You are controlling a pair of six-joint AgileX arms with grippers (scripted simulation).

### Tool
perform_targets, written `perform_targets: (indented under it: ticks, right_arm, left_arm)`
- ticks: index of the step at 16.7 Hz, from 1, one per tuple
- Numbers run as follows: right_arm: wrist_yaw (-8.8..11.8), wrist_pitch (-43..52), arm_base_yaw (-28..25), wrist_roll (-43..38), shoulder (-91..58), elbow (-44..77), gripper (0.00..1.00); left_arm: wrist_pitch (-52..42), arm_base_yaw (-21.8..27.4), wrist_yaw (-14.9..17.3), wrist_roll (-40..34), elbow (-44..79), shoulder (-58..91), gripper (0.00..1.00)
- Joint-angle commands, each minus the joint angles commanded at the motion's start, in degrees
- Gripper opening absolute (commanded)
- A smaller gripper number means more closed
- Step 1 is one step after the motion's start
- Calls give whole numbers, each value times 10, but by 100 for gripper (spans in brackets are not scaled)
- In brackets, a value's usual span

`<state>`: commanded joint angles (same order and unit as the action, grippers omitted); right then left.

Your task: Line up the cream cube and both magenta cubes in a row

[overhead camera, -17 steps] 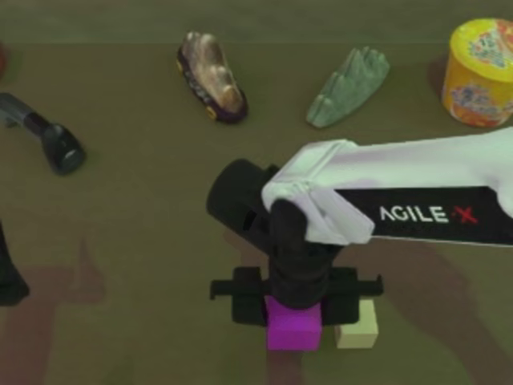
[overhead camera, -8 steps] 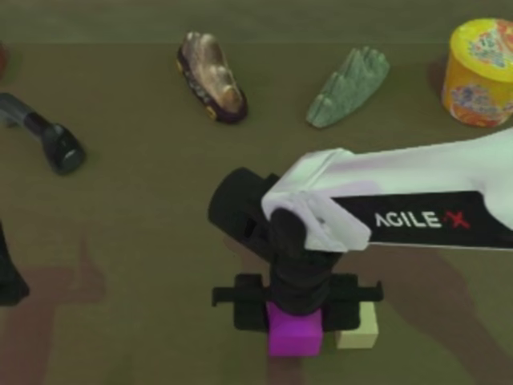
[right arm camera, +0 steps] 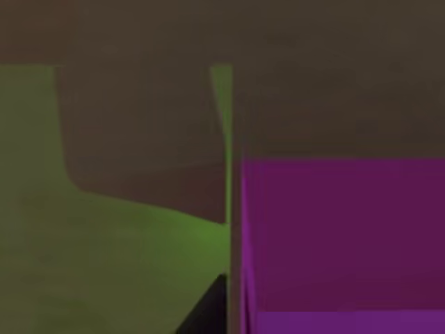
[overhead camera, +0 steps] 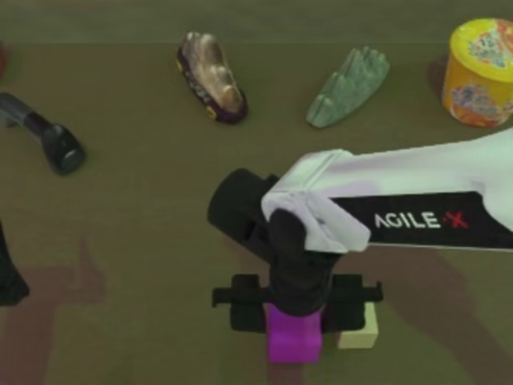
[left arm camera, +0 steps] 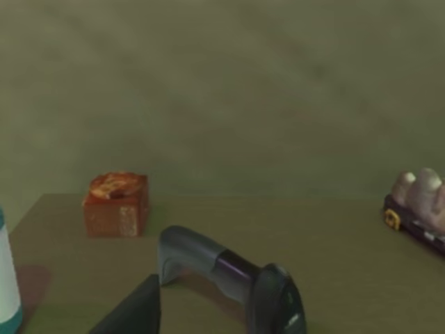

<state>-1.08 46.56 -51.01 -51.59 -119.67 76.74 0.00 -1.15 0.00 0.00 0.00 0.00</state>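
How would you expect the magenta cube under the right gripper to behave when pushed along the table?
The magenta cube has flat faces, so it should slide rather than roll. It looks squat, so tipping seems unlikely. The cream cube sits close beside it and might get nudged.

Right arm (overhead camera: 417, 192) reaches in from the right edge across the surface (overhead camera: 144, 241), wrist pointing down near the bottom centre. Right tool (overhead camera: 295, 309) sits directly over a magenta cube (overhead camera: 293, 338); fingers hidden under the wrist, so grip unclear. Cream cube (overhead camera: 358, 330) just beside the magenta cube on its right, nearly touching, partly under the tool body. Only one magenta cube shows. Along the top: brown shoe (overhead camera: 211, 76), green hand-shaped piece (overhead camera: 346, 87), yellow tub (overhead camera: 481, 72) at top right. Dark scanner-like handle (overhead camera: 50, 138) at left. Left arm (overhead camera: 8, 277) parked at the left edge.
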Motion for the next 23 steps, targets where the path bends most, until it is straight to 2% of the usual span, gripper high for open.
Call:
perform_targets:
  ticks: [1,2,11,18,23]
  right_arm:
    - [0,0,0,0,0,0,98]
    - [0,0,0,0,0,0,100]
    - [0,2,1,0,1,2,100]
    - [0,125,-5,-1,49,72,100]
    - [0,140,-2,0,57,82,100]
  left_arm:
    - [0,0,0,0,0,0,100]
    - [0,0,0,0,0,0,100]
    - [0,0,0,0,0,0,100]
    - [0,0,0,0,0,0,100]
    - [0,0,0,0,0,0,100]
